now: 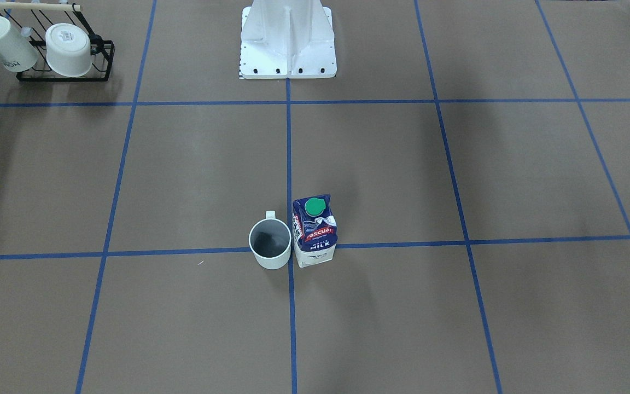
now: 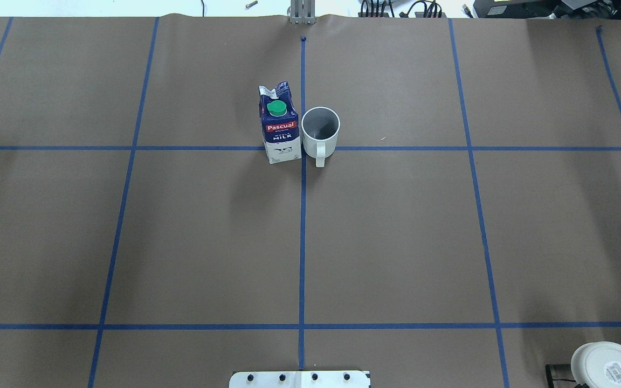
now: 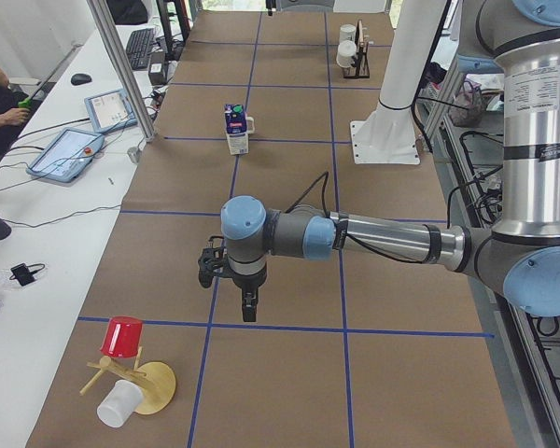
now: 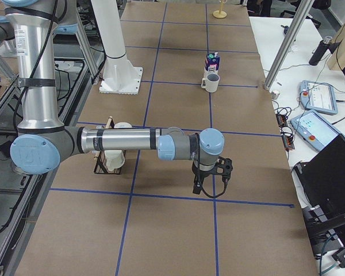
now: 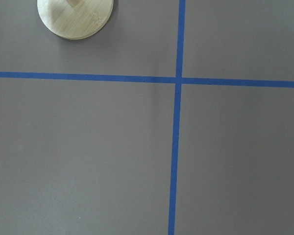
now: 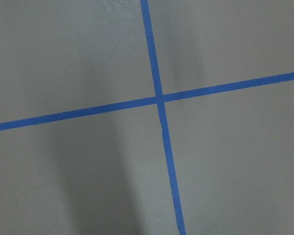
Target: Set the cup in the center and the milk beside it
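Two task items stand upright mid-bench (image 2: 397, 242), where two blue tape lines (image 2: 303, 226) cross: cup (image 2: 320, 129), handle toward the robot base, and milk (image 2: 280, 126) just beside it on the robot's left; contact between them not resolvable. Left tool (image 3: 247, 303) hangs above the bench well apart from both, right tool (image 4: 200, 185) likewise toward the opposite end. Each shows only side-on, so released or clenched: cannot tell
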